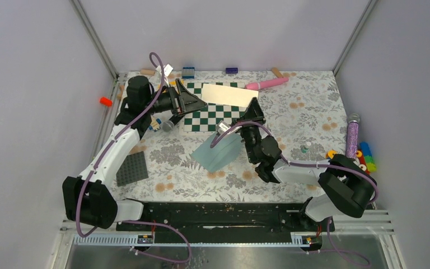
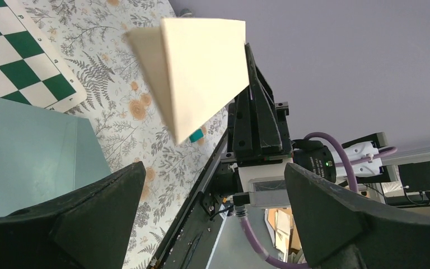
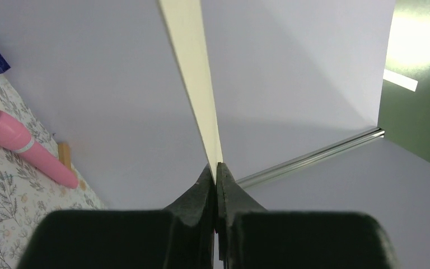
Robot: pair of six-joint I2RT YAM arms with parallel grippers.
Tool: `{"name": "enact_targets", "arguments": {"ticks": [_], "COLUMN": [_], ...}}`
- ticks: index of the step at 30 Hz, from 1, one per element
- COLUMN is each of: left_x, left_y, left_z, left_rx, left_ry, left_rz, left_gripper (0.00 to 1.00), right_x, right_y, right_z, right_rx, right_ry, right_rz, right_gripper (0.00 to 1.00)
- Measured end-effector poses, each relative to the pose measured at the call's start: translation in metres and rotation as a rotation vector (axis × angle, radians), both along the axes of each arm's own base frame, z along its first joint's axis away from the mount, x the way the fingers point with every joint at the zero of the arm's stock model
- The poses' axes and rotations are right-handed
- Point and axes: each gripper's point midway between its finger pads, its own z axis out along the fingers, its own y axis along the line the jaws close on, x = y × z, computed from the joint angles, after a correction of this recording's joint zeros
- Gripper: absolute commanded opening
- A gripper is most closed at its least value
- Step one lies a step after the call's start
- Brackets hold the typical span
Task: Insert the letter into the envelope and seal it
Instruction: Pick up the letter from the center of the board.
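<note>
We saw the right end effector [image 3: 217, 168] clamped on the tan paper letter [image 1: 229, 94] above the green-white checkered board [image 1: 201, 120]. The left end effector [image 1: 193, 102] was wide open beside it, and the teal paper envelope [image 1: 219, 152] lay flat on the surface [image 1: 302, 112].

I count: one letter [image 1: 229, 94], one envelope [image 1: 218, 154], one chessboard [image 1: 207, 119], one grey studded baseplate [image 1: 131, 168], one pink cylinder [image 1: 266, 84], one purple glitter tube [image 1: 351, 134], one orange-red peg [image 1: 106, 101].

The envelope [image 1: 219, 154] overlaps the chessboard [image 1: 201, 119] at its near edge.
</note>
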Motion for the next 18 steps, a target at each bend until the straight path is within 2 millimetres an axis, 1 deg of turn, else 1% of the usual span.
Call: {"name": "enact_targets", "arguments": {"ticks": [5, 10, 13, 18], "left_x": [0.002, 0.005, 0.011, 0.02], "left_y": [0.002, 0.002, 0.0, -0.002], "left_z": [0.002, 0.005, 0.003, -0.002], "left_rx": [-0.007, -0.02, -0.02, -0.022], "left_ry": [-0.004, -0.002, 0.01, 0.038], "left_rz": [0.011, 0.012, 0.012, 0.012], "left_gripper": [0.98, 0.89, 0.8, 0.59], "right_x": [-0.004, -0.007, -0.008, -0.009], "right_y": [0.001, 0.004, 0.006, 0.012], "right_z": [0.003, 0.004, 0.003, -0.002], "right_rx": [0.001, 0.005, 0.004, -0.006], "right_ry": [-0.011, -0.013, -0.012, -0.001], "right_rz": [-0.008, -0.002, 0.006, 0.014], "right_gripper": [0.0, 0.0, 0.0, 0.0]}}
